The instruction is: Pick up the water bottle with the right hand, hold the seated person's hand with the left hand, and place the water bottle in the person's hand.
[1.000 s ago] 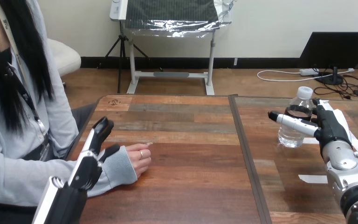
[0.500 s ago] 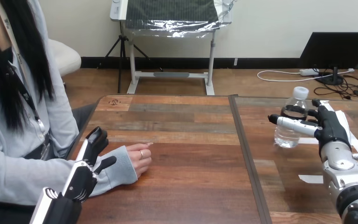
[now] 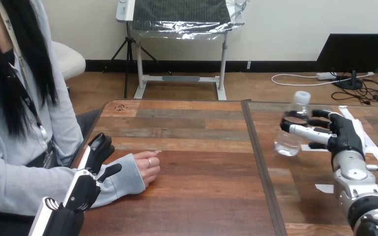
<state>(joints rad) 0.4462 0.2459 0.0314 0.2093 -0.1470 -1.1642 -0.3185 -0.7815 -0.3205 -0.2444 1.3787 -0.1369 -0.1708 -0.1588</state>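
My right hand [image 3: 343,138] is open beside the bottle [image 3: 289,140] at three o'clock. It is clear, thin plastic, round-bodied with a white cap, upright over the plank table [image 3: 202,196]. Whether it has cleared the wood I cannot tell. My left hand [image 3: 92,164], fingers straight and loose, hovers above the soft sleeve [image 3: 125,179] beside the person's hand [image 3: 146,168] at eight o'clock, which is palm down — clasp and handover remain.

Open brown wooden table [image 3: 202,187] lies between the clear plastic water bottle [image 3: 288,145] and the person's hand [image 3: 146,167]. The robot's left hand [image 3: 89,174] stands just beside the person's hand, on its near side.
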